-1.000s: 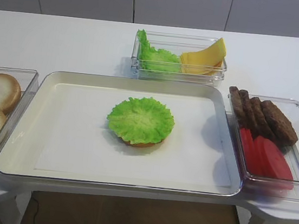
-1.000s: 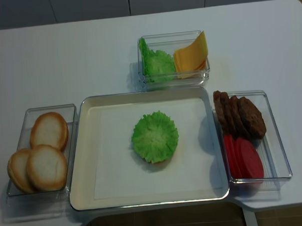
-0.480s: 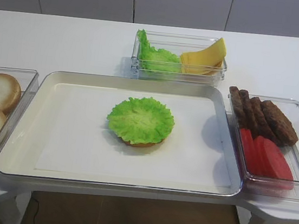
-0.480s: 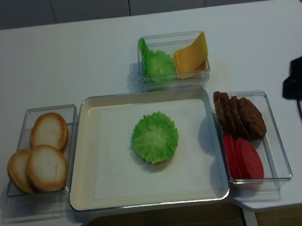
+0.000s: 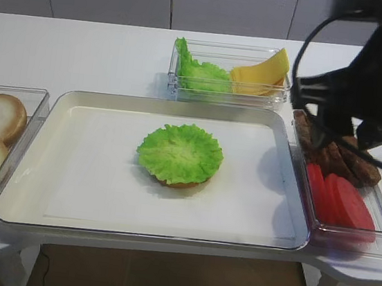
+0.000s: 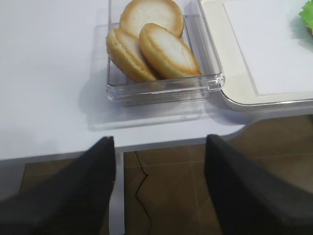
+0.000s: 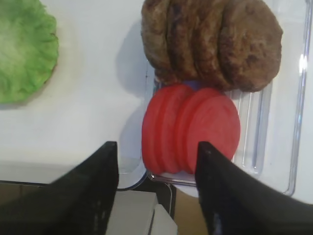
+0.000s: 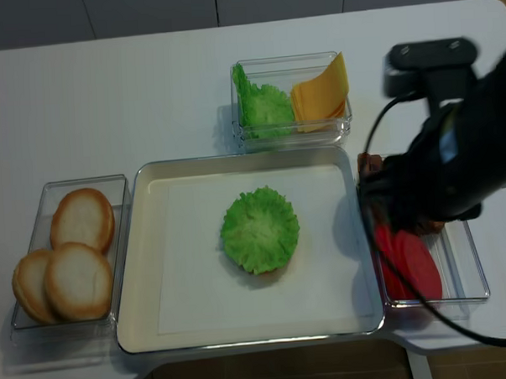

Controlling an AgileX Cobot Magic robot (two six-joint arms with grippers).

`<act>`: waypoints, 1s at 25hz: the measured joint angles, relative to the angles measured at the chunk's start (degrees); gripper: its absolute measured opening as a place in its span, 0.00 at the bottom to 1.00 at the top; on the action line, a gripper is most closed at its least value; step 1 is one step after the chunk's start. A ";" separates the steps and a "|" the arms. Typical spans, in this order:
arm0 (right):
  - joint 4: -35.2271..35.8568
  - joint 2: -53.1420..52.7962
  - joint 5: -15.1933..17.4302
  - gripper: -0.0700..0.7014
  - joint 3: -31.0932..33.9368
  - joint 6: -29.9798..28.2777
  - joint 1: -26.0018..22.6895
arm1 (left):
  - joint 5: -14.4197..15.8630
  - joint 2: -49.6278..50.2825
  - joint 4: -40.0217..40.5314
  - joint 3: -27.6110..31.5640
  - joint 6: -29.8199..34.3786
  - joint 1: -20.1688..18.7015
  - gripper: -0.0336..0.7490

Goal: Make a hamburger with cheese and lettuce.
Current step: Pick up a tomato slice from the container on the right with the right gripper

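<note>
Tray (image 5: 66, 190): holds the hamburger (image 5: 180, 154), lettuce-topped bun, at centre.
Right gripper (image 7: 156, 161): jaws spread, empty, above the meat patties (image 7: 190, 129), right bin.
Cheese (image 5: 258, 76): far bin, untouched.
Tip: descend squarely, pinch one patty only.

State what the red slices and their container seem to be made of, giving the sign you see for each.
Red slices: likely matte plastic or rubber toy food, since they are uniformly red with no seeds or pulp. Container: clear glossy plastic, probably acrylic; the table shows through and its rim glints.
</note>
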 joint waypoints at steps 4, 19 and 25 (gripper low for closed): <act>-3.80 5.79 -0.63 0.59 0.00 3.76 4.08 | 0.00 0.00 0.00 0.00 0.00 0.00 0.59; -7.17 13.58 -1.32 0.49 0.00 6.52 6.09 | 0.00 0.00 0.00 0.00 0.00 0.00 0.59; -8.01 13.58 -1.44 0.45 0.00 6.52 6.09 | 0.00 0.00 0.00 0.00 0.00 0.00 0.59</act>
